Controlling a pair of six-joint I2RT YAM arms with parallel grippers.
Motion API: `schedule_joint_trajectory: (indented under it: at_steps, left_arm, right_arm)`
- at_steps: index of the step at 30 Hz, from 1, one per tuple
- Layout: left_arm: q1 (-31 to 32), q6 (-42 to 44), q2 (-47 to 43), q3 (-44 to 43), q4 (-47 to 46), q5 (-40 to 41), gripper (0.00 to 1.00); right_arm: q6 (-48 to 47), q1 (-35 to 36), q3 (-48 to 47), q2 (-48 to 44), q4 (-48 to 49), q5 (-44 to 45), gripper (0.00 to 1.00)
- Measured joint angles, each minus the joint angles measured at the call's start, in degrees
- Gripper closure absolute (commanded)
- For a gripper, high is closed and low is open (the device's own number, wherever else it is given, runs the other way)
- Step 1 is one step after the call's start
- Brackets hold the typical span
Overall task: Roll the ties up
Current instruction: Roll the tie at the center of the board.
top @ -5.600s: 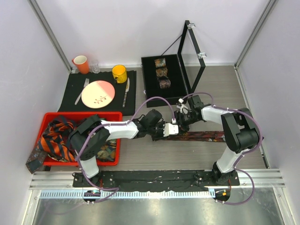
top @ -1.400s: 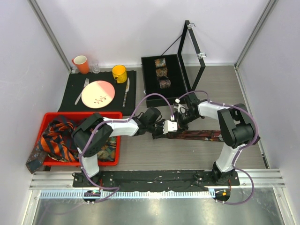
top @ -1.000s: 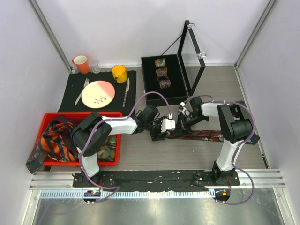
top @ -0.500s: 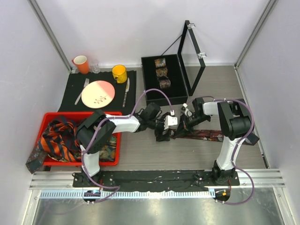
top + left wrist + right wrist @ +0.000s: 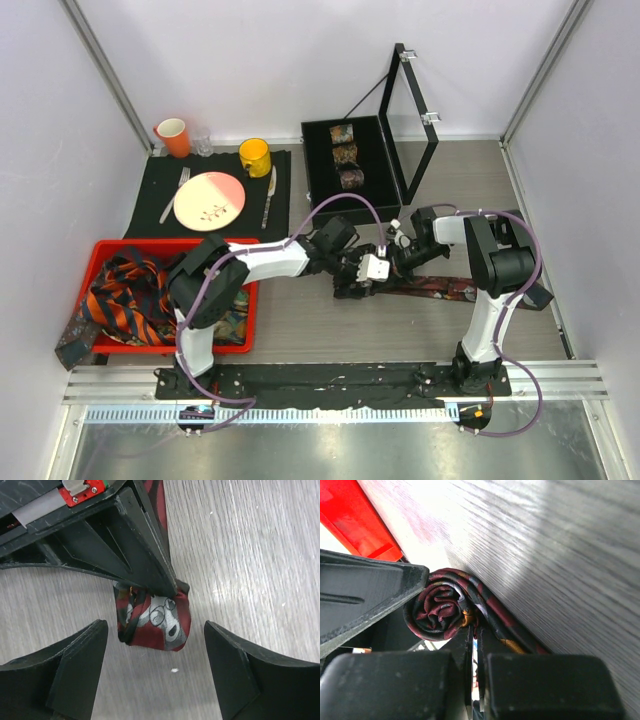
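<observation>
Top view: the dark red tie (image 5: 435, 288) lies flat on the table (image 5: 300, 330), with one end rolled. Left wrist view: your left jaws stand apart, flanking the coil (image 5: 152, 620) without touching it. Right wrist view: your right jaws, together, pinch the coil's edge.

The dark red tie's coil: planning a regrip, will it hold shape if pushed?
The coil is probably floppy: loosely wound fabric, flat tail trailing. It likely loosens if released, since only the shut right gripper pins it. Small, so probably light.
</observation>
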State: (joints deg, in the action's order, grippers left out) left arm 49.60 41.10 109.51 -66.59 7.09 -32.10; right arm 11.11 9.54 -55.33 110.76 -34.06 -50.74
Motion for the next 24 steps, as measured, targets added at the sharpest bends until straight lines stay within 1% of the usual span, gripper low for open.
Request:
schedule_joint_trajectory:
  at_steps: [4,10,13,14,17,18,19,20,22,23,24]
  left_arm:
    - [0.37,4.20,0.72,-2.45,3.69,0.02,0.25]
    - [2.14,7.96,1.40,-3.87,7.04,0.00,0.29]
    - [2.73,10.16,1.77,-4.26,8.17,0.24,0.35]
    - [2.82,10.60,2.01,-4.63,8.46,0.39,0.42]
    - [2.89,11.98,3.19,-6.56,9.70,0.59,0.55]
    - [2.84,12.13,3.61,-7.26,10.05,0.61,0.63]
    - [2.75,12.26,3.91,-7.85,10.38,0.66,0.67]
    - [2.75,12.33,4.13,-8.22,10.67,0.68,0.75]
    - [2.78,11.98,4.17,-8.41,11.04,0.76,0.84]
    - [2.78,11.65,4.17,-8.46,11.17,0.76,0.91]
    - [2.78,11.10,4.17,-8.50,11.23,0.70,0.94]
  right_arm:
    - [-0.15,-0.02,-0.07,0.02,-0.13,-0.02,0.99]
    - [-0.28,-0.02,-0.20,0.15,-0.26,-0.04,0.99]
    - [-0.39,-0.02,-0.24,0.17,-0.28,-0.07,0.99]
    - [-0.39,-0.02,-0.24,0.17,-0.31,-0.07,0.99]
    - [-0.46,-0.02,-0.28,0.24,-0.28,-0.17,0.99]
    - [-0.46,-0.02,-0.28,0.26,-0.28,-0.22,0.99]
    - [-0.48,-0.02,-0.28,0.26,-0.26,-0.24,0.99]
    - [-0.50,-0.02,-0.28,0.26,-0.26,-0.24,0.99]
    - [-0.59,-0.07,-0.28,0.26,-0.26,-0.31,0.99]
    - [-0.70,-0.13,-0.28,0.26,-0.26,-0.37,0.99]
    - [-0.74,-0.17,-0.28,0.26,-0.28,-0.42,0.96]
